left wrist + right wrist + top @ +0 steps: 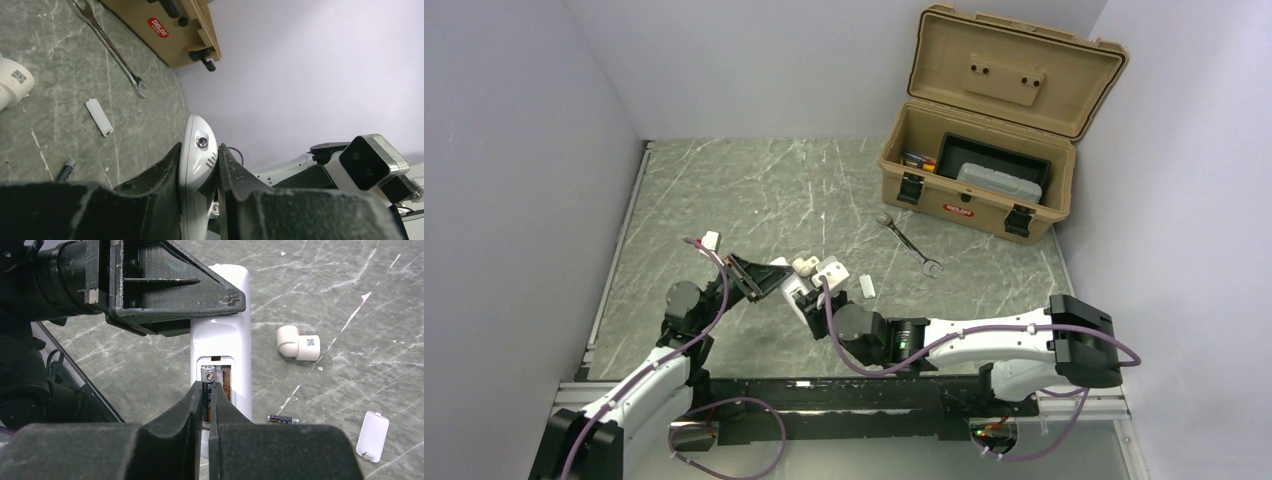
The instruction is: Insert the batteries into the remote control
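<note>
My left gripper (200, 146) is shut on the white remote control (196, 165) and holds it edge-on above the table. In the right wrist view the remote (220, 340) shows its back, with the battery compartment open. My right gripper (208, 386) is shut with its fingertips at one dark battery (207, 376), which lies full length in the left slot of the compartment. The second battery (282, 419) lies on the table to the right of the remote; it also shows in the left wrist view (65, 170). From above, the left gripper (762, 276) and right gripper (801, 296) meet mid-table.
The white battery cover (373, 436) lies loose on the table, and a white pipe fitting (297, 342) lies beyond it. A silver wrench (909, 245) lies in front of the open tan toolbox (984, 190) at the back right.
</note>
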